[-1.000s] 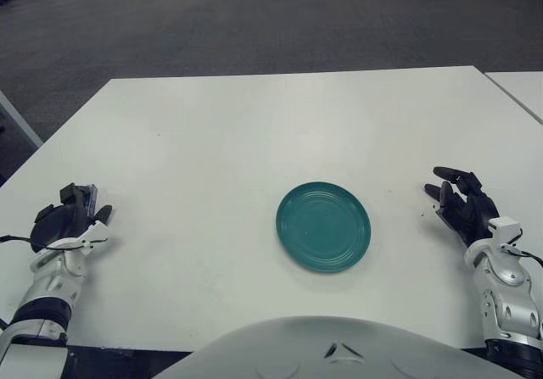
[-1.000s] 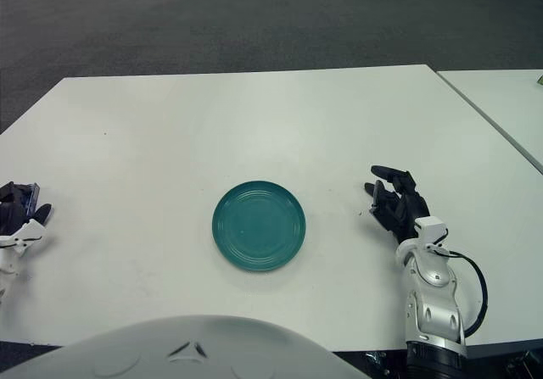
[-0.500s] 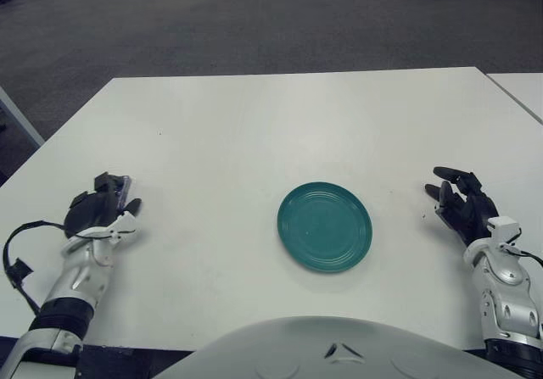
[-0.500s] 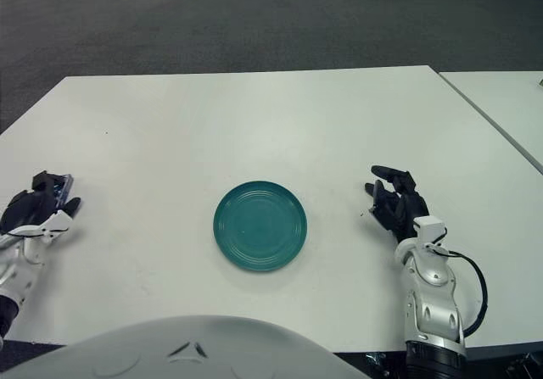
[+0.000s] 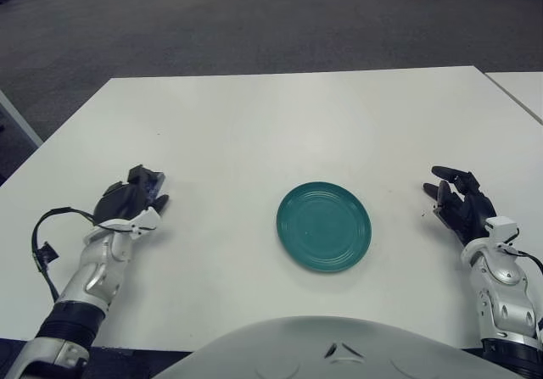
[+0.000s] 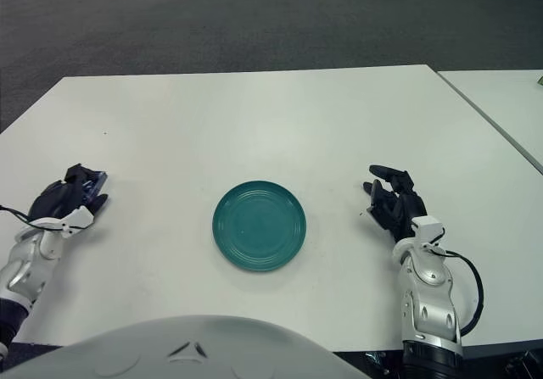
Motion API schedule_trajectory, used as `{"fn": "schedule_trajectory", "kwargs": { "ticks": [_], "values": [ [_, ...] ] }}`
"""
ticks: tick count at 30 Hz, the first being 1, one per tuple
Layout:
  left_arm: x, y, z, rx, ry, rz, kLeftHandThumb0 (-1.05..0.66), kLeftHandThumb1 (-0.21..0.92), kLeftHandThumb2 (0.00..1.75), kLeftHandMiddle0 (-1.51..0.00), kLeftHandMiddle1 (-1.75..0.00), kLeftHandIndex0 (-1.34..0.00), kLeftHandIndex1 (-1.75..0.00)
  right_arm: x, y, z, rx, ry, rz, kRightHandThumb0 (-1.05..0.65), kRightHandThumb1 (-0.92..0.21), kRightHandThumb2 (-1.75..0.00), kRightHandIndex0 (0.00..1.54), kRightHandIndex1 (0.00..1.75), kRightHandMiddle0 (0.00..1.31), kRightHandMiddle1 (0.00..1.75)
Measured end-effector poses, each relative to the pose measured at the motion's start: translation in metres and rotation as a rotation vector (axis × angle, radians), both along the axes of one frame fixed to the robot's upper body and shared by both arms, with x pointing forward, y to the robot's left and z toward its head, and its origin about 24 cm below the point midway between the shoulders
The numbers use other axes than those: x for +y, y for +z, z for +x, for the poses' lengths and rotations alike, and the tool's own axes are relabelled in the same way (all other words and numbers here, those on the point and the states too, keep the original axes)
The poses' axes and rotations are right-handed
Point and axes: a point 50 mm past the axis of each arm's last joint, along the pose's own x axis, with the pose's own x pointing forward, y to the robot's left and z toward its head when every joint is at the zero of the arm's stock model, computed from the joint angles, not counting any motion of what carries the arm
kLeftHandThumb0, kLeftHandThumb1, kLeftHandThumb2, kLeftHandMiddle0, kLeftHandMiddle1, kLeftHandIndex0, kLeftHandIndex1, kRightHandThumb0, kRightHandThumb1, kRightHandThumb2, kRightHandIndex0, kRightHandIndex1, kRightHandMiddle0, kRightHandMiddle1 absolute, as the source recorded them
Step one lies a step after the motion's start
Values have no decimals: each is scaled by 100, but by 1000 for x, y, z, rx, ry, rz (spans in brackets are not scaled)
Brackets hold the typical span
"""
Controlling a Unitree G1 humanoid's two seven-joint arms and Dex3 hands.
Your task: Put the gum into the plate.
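Note:
A round teal plate (image 5: 323,226) lies on the white table (image 5: 254,125), a little right of centre. My left hand (image 5: 137,196) is well to the left of the plate, low over the table, its dark fingers curled around a small bluish gum pack (image 6: 97,178) that mostly hides inside the grip. My right hand (image 5: 456,199) shows to the right of the plate with its fingers spread and nothing in them.
A second white table (image 6: 509,99) stands close at the right, across a narrow gap. Dark carpet lies beyond the far edge. A black cable (image 5: 42,243) loops beside my left forearm.
My left hand has travelled to the right toward the plate, still closed around the gum pack. The right hand and the plate have stayed put.

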Motion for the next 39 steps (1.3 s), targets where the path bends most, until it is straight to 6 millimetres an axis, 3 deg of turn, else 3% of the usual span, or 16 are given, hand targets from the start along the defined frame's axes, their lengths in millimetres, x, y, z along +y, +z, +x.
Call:
{"fn": "schedule_trajectory", "kwargs": {
  "ticks": [17,39],
  "values": [
    [-35,10,17,22,-187,34,-69,92,63,-42,-87,-11,-136,3,-1,-1,-5,11,1,-82,-92,-84,26,62,0,107],
    [-97,13,38,-33,-414,84,-73,92,68,-45,-108,-11,-142,6,-2,-6,-16,5,12,-83,-92,-85,28,64,2,112]
  ]
}}
